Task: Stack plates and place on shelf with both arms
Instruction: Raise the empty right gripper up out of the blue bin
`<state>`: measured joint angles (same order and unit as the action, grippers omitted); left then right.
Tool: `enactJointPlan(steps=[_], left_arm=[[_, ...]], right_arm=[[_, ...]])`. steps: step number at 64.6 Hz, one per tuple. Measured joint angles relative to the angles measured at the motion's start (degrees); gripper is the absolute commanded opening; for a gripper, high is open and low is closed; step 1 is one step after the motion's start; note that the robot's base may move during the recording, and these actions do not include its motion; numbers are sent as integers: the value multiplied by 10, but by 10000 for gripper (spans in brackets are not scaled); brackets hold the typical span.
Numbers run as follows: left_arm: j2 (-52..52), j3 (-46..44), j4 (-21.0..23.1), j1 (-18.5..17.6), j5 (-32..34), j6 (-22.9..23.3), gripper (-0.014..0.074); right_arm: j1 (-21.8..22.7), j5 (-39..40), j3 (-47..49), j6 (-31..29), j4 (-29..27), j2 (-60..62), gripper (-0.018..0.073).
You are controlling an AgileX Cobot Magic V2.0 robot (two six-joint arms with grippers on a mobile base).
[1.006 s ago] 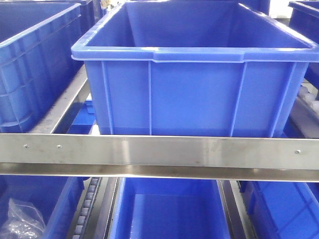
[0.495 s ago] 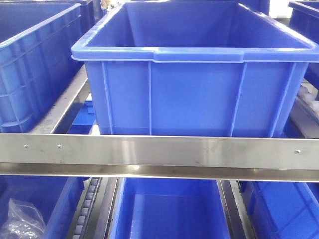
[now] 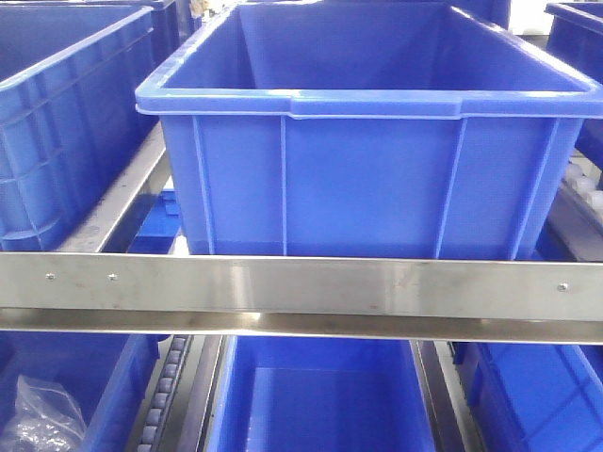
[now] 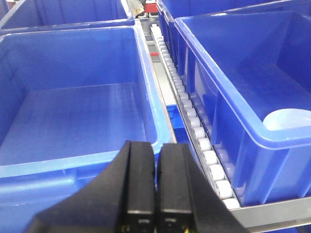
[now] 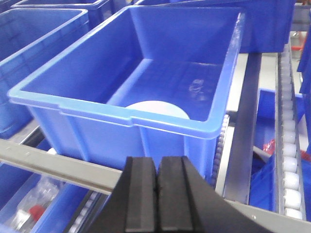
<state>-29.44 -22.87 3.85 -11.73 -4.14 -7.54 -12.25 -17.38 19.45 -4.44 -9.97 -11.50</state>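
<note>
A rack of blue bins fills every view, carried on a metal shelf rail that crosses the front view from side to side. The largest thing there is the central blue bin, sitting on the upper level just behind the rail, with a neighbouring blue bin to its left and a lower blue bin under the rail. In the lower left corner a clear plastic bag lies in another bin. The right wrist view looks into a deep blue bin, and a pale plate lies on its floor against the near wall, only its upper part showing above the rim. The left wrist view shows a wide bin with a bare floor and, across a white roller track, a right-hand bin with a pale plate resting in its near corner. The left hand hangs above the near rim of the wide bin, fingers pressed together and holding nothing. The right hand hovers in front of the deep bin, likewise closed and empty.
</note>
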Motion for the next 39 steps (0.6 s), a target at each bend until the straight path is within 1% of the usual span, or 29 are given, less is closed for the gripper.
enactJointPlan(steps=[3, 13, 19, 30, 39], left_arm=[[0, 0, 0, 0, 0, 0, 83], [0, 0, 0, 0, 0, 0, 83], [0, 0, 0, 0, 0, 0, 83], [0, 0, 0, 0, 0, 0, 83], [0, 0, 0, 0, 0, 0, 83]], right_arm=[[9, 44, -32, 0, 0, 2, 59], [63, 213, -153, 0, -1, 23, 59], [78, 281, -204, 0, -3, 37, 59], [81, 299, -210, 0, -5, 43, 59], [81, 260, -210, 0, -5, 44, 59]])
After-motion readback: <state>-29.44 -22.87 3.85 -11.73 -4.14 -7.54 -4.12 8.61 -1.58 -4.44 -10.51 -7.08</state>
